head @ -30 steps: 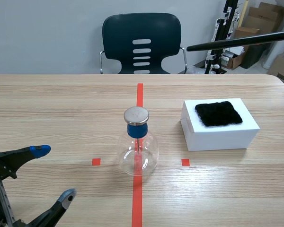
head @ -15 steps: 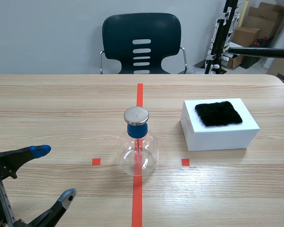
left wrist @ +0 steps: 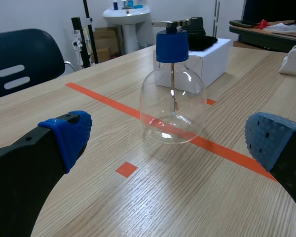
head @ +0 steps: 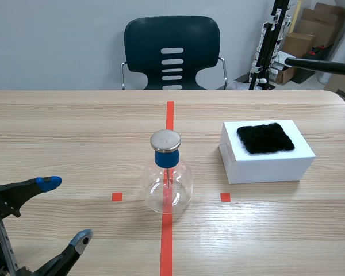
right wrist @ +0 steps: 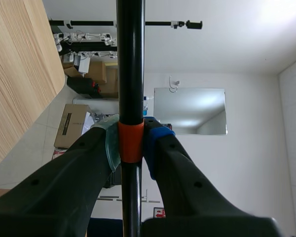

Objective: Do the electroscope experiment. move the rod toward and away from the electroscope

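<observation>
now, logging the rod: long, thin, black, with an orange band. judged stiff, light and smooth, so liable to slip or swing if pinched near an end. best taken at the band. clamped there between the two pads of the right end effector, closed tight on the band, no gap visible. seen in the scene view as a dark bar raised high at the far right, past the far right corner of the desk, well apart from the electroscope.

noting the electroscope: glass flask, blue stopper, metal disc on top, upright on the red tape line mid-desk. judged fragile and easy to tip, so not to be struck with the rod tip. to its right, apart from it, white box with black fur pad on top.

left end effector low at the near left, spread wide, holding nothing, touching nothing. flask ahead of it, apart.
</observation>
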Robot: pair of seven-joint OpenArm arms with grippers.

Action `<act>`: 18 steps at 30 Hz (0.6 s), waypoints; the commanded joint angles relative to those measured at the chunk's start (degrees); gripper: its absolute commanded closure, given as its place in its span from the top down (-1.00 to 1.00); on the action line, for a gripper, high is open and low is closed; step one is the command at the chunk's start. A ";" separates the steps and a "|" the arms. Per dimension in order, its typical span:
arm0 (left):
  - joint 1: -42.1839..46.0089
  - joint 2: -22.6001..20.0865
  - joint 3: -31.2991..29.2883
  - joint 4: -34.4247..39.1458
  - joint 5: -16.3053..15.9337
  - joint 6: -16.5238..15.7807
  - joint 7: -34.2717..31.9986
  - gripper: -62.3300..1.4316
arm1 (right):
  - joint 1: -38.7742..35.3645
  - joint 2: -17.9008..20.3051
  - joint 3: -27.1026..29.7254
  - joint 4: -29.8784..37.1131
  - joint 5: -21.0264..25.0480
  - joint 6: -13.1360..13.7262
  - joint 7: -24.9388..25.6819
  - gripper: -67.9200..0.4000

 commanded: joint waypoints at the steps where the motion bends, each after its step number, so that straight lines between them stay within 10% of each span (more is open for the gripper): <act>1: -0.02 -0.04 0.02 0.70 -0.37 -0.04 -0.92 1.00 | 0.52 0.79 1.01 0.46 0.81 -0.76 -0.33 -0.98; 18: -0.02 -0.04 0.02 0.70 -0.37 -0.04 -0.92 1.00 | 0.52 0.79 1.01 0.46 0.81 0.57 -0.74 -0.98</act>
